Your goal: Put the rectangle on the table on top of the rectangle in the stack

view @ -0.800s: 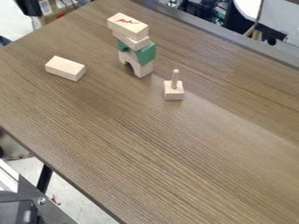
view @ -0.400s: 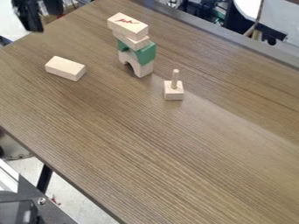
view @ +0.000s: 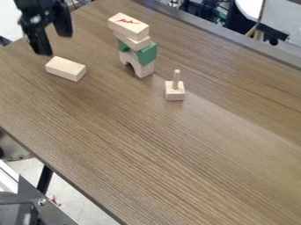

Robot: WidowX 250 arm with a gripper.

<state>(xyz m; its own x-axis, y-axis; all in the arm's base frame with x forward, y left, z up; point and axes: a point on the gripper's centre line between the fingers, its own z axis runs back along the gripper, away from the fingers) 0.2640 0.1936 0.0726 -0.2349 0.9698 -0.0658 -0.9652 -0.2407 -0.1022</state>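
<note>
My black gripper [view: 57, 43] hangs at the upper left, its two fingers apart with nothing between them. Just below it, a plain wooden rectangle [view: 66, 69] lies flat on the table [view: 147, 145], not touched by the fingers. To the right stands the stack: a wooden rectangle with a red mark [view: 129, 25] on top, a smaller wooden block [view: 132, 40] under it, then a green block [view: 145, 53], and a wooden arch [view: 144, 70] at the base.
A small square wooden block with an upright peg [view: 175, 91] stands on the table to the right of the stack. The table's left edge runs diagonally down past a dark metal frame [view: 35, 197] at the lower left.
My gripper has come down and to the right from the upper left corner, closer to the rectangle on the table. The blocks have stayed where they were.
</note>
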